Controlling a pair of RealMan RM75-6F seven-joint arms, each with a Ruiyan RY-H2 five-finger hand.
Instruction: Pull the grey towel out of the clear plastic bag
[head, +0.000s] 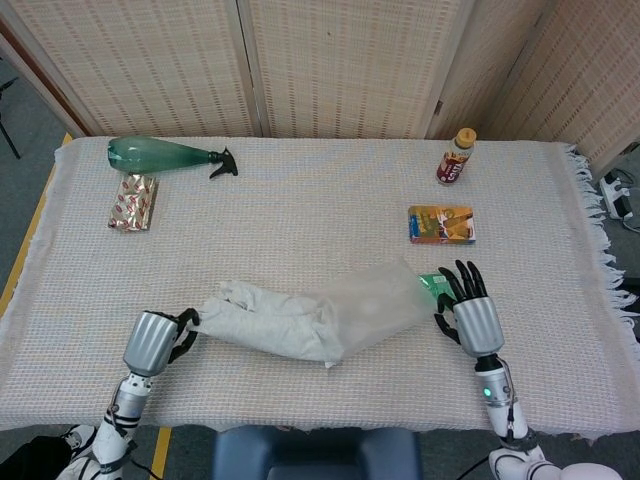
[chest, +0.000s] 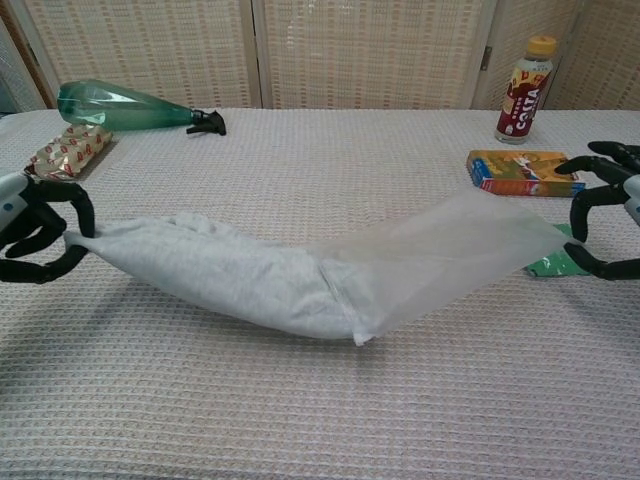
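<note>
The grey towel (head: 262, 322) (chest: 215, 268) is drawn more than half out of the clear plastic bag (head: 385, 300) (chest: 450, 252); its right end is still inside the bag's mouth. My left hand (head: 153, 343) (chest: 28, 226) pinches the towel's left tip at the near left. My right hand (head: 477, 321) (chest: 612, 208) holds the bag's closed end at the near right. Towel and bag hang stretched between the two hands, sagging in the middle just above the cloth.
A green packet (head: 432, 282) (chest: 553, 265) lies partly under the bag by my right hand. An orange box (head: 441, 224) and a drink bottle (head: 456, 156) sit at the far right. A green bottle (head: 165, 155) and a foil packet (head: 133, 202) lie at the far left.
</note>
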